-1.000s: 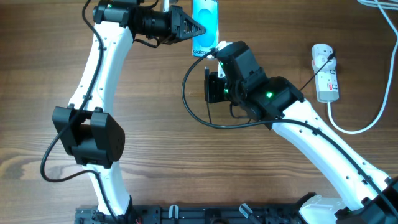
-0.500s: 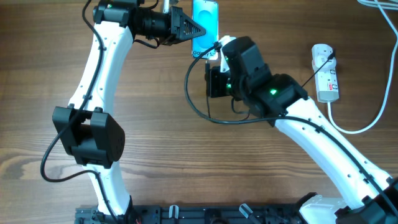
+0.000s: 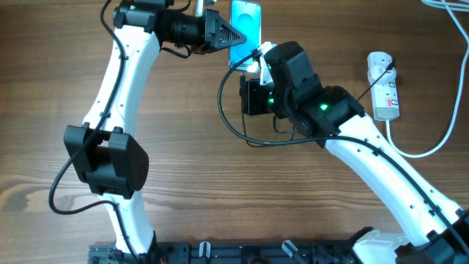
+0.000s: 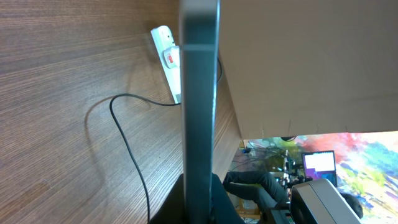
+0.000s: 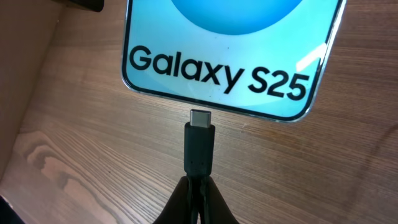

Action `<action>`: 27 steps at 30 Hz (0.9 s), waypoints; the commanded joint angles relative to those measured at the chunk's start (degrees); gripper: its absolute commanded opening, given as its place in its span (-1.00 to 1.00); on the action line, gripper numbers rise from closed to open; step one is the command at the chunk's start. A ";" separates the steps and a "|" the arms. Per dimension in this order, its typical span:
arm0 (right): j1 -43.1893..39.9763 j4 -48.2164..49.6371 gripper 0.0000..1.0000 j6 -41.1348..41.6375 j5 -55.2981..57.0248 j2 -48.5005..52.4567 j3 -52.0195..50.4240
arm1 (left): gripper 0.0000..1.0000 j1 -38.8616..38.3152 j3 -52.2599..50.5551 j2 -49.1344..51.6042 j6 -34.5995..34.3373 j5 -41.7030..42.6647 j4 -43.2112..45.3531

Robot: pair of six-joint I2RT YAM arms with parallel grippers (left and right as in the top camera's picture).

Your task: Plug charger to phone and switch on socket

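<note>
The phone point(image 5: 230, 50), at the table's point(image 3: 183, 191) 12 o'clock, is being pinched edge-on by the left gripper point(image 4: 198, 193) while the right gripper point(image 5: 199, 183), clamping the charger point(image 5: 200, 140), is holding its tip just short of the phone's bottom edge, where any slight tilt would likely be jamming the plug or shoving the phone loose.

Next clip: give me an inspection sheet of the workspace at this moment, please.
Surface: wooden table, bare, no spills seen.
Job's things: phone held screen up; charger tip lined up just short of its port, not inserted; socket at the right, switch position unreadable.
Clutter: nothing seen.
Grippers: left gripper, jaws shut on phone; right gripper, jaws shut on charger.
Cables: charger's black cable trails over the table toward the socket; white cord loops off right.
Surroundings: monitor beyond the table's edge.
</note>
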 commanded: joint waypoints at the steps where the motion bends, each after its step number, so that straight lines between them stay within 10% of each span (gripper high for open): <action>1: -0.09 0.24 -0.91 -0.68 -0.42 -0.35 0.50 | -0.92 -0.09 1.01 -1.49 1.64 2.62 0.11; 27: -0.20 0.11 -0.91 2.38 1.51 -0.35 0.50 | -0.92 -0.09 1.01 -1.49 1.90 2.67 -0.72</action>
